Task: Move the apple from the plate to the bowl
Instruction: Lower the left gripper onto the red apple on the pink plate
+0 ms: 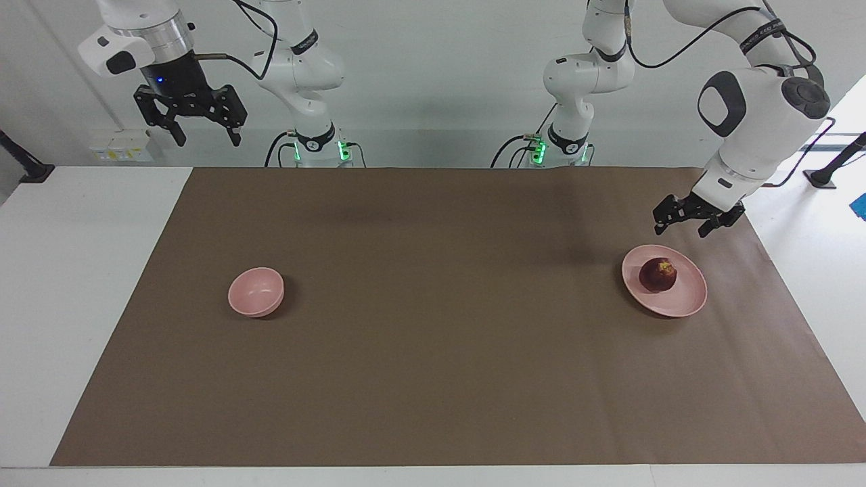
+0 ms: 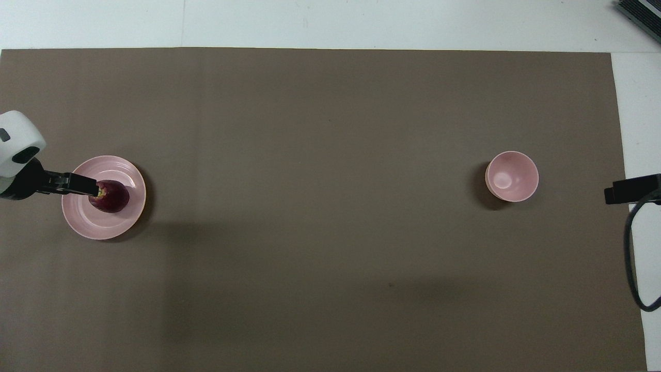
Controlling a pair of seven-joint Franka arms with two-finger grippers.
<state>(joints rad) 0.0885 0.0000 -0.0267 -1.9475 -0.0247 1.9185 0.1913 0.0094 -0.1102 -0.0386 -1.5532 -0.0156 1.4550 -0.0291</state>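
Note:
A dark red apple (image 1: 658, 274) (image 2: 112, 198) lies on the pale pink plate (image 1: 687, 297) (image 2: 98, 225) toward the left arm's end of the table. My left gripper (image 1: 681, 230) (image 2: 82, 184) hangs open in the air well above the plate's rim on the robots' side, touching nothing. In the overhead view its tip covers the apple's stem end. The small pink bowl (image 1: 256, 291) (image 2: 512, 176) stands empty toward the right arm's end. My right gripper (image 1: 208, 138) (image 2: 630, 188) waits open, high above its end of the table.
A brown mat (image 1: 433, 352) covers most of the white table (image 1: 81, 270). A black cable (image 2: 632, 258) loops down at the right arm's end. A dark device (image 2: 640, 13) sits at the table's farthest corner on that end.

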